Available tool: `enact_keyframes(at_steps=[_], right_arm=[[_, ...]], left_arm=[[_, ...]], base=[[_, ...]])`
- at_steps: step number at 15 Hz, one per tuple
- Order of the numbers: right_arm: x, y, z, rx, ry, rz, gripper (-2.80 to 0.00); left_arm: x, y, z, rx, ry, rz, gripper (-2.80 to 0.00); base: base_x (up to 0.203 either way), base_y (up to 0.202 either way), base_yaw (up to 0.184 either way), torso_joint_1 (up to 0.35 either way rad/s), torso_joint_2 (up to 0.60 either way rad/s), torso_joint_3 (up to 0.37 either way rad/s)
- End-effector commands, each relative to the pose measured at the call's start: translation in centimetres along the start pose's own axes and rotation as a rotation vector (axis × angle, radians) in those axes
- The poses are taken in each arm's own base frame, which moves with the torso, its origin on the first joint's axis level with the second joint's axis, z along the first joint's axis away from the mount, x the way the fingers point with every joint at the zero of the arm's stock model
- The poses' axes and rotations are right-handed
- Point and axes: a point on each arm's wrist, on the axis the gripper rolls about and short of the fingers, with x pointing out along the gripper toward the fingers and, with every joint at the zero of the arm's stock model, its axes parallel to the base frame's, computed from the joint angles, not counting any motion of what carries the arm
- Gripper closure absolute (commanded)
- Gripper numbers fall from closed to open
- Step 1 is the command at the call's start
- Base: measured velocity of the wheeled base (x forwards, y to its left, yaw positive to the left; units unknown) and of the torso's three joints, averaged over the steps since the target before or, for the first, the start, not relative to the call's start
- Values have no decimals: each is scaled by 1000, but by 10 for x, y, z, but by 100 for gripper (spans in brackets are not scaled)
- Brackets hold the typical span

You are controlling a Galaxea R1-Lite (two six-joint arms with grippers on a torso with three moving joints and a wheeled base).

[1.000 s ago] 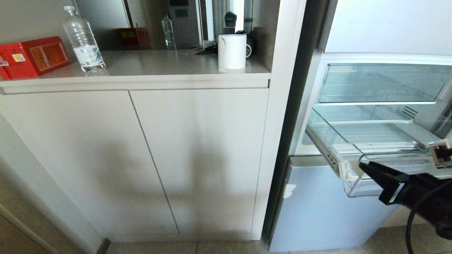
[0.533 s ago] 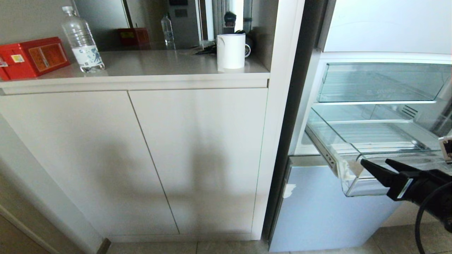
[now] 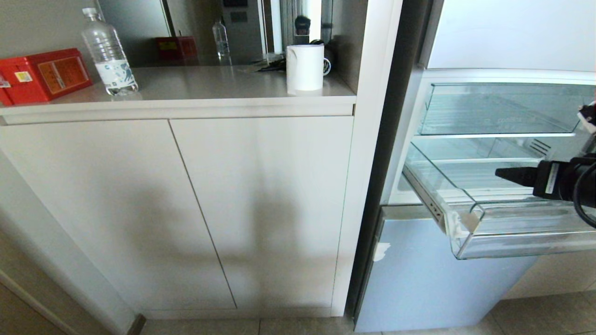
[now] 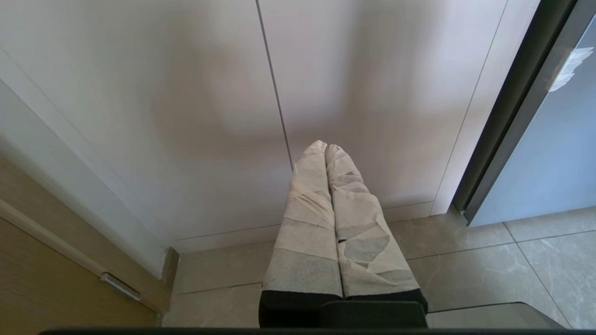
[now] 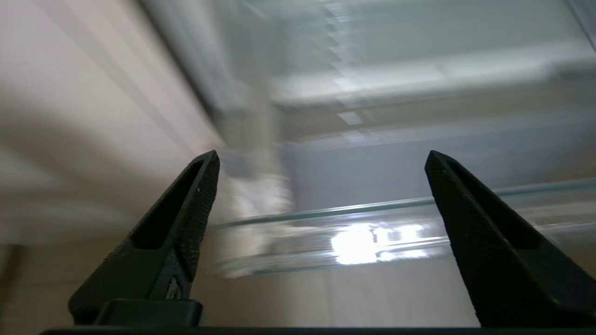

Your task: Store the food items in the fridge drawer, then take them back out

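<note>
Reaching in from the right edge of the head view, the right hand (image 3: 505, 173) hangs level above the pulled-out fridge drawer (image 3: 512, 242), its black fingers (image 5: 186, 218) spread wide apart with nothing between them. Just below the hand lies the drawer's ribbed clear floor; nearer the robot than the hand runs the thick clear front lip, with a whitish scuff at the corner out beyond the fingertips. Above the hand sits a clear flat-fronted bin (image 3: 503, 109). No food items show in the drawer or anywhere else. Below the drawer stands the pale blue door panel (image 3: 419, 279). Farther out beyond the fingertips are white cabinet doors (image 3: 186, 209) under a worktop (image 3: 195, 86) carrying a white mug (image 3: 305, 68), a water bottle (image 3: 108, 53) and a red box (image 3: 42, 74). The left hand (image 4: 326, 151), wrapped in pale tape, is pressed closed, low before the cabinet doors over the tiled floor (image 4: 489, 265)
</note>
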Motion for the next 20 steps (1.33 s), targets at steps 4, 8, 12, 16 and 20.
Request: enact_keyframes(at_steps=[4,8,12,16,20], right_arm=[[90,-15,-8,-41,249,-133,-280],[76,-14,-3,-48,295,-137,-280],[44,-12,0,-48,332,-140,-280],[42,-8,9,-23,272,-109,-280],[-6,3,29,7,44,-42,0]], left_arm=[[0,0,0,1,3,0,0],[0,0,0,1,3,0,0],[0,0,0,2,2,0,0],[0,0,0,1,2,0,0],[0,0,0,1,2,0,0]], base=[[0,0,0,0,0,0],[0,0,0,0,0,0],[0,0,0,0,0,0],[0,0,0,0,0,0],[0,0,0,0,0,0]])
